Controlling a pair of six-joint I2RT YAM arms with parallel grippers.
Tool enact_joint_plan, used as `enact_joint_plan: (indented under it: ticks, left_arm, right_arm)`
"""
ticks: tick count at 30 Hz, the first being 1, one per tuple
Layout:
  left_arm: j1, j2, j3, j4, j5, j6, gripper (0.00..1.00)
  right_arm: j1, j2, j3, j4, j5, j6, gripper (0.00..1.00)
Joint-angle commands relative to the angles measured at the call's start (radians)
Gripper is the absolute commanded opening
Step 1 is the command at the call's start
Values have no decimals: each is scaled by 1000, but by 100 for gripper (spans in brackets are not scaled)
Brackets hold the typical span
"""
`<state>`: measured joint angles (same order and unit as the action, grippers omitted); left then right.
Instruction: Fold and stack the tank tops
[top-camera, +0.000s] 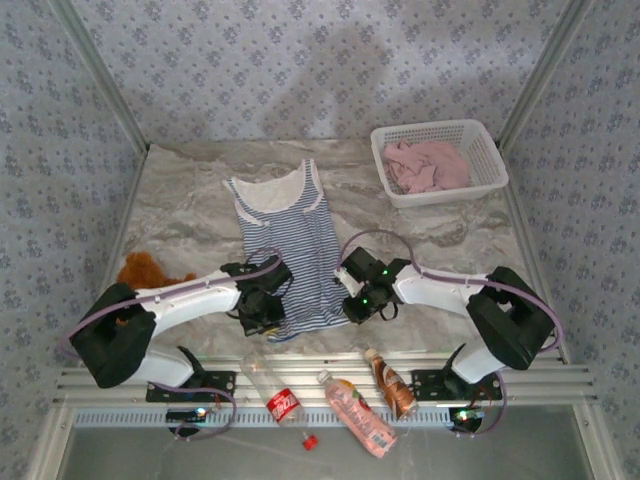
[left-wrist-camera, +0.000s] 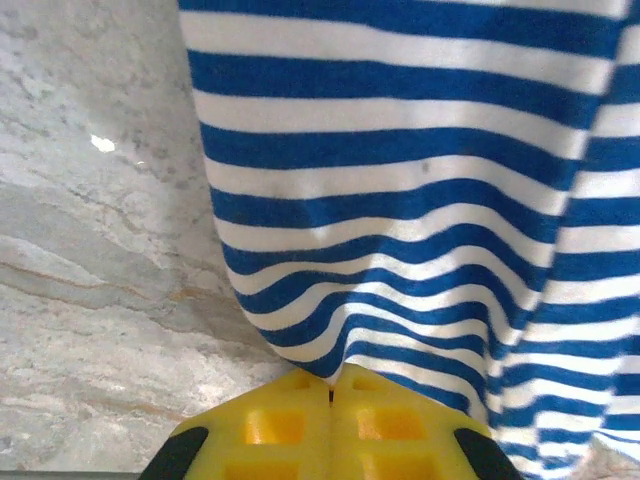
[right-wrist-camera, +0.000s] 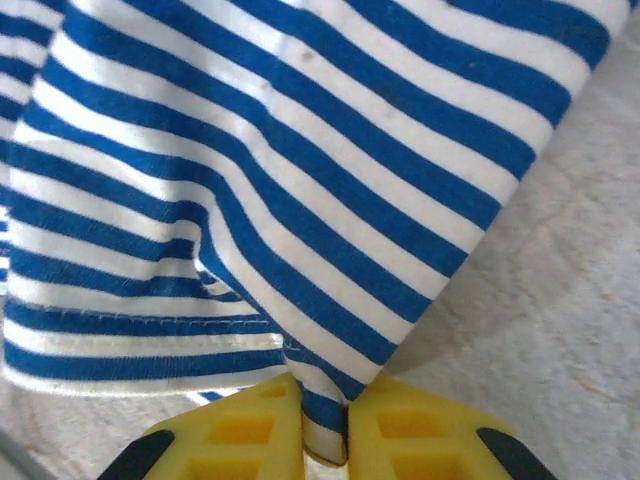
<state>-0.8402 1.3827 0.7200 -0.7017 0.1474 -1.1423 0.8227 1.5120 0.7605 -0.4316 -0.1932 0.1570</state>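
The striped navy-and-white tank top (top-camera: 292, 250) lies flat in the middle of the marble table, neck towards the back. At its lower left edge my left gripper (top-camera: 262, 310) is shut on the striped cloth (left-wrist-camera: 400, 200), its yellow fingertips (left-wrist-camera: 300, 420) pressed together with the fabric pinched and puckered between them. My right gripper (top-camera: 362, 303) is closing on the lower right corner, a fold of striped hem (right-wrist-camera: 320, 420) between its yellow fingers (right-wrist-camera: 420, 440). The pink tank top (top-camera: 428, 165) sits crumpled in the white basket (top-camera: 480, 140) at the back right.
A brown plush toy (top-camera: 145, 270) lies behind the left arm. Three bottles (top-camera: 345, 400) lie on the metal rail at the near edge. Patterned walls close in the table at the back and both sides.
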Motion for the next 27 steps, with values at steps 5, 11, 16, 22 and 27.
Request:
enact_joint_plan:
  ticks: [5,11,16,22,27]
  left_arm:
    - [-4,-68,74,-97,-10,13,0]
    - [42,-75,173,-182,-18,86,0]
    - [144,-69,249,-223,1,185,0]
    - [277,-27,306,-216,39,286,0]
    - [360,51,409,-217,59,369,0]
  right_arm:
    - [0,-57,51,-54,-79,-8,15]
    - [-41,-76,114,-99,-103,-11,15]
    - [-93,-58,199,-109,-138,-24,15]
    - [-170,31,322,-104,-187,-30,15]
    - [-212,129,463,-127,-211,-51,15]
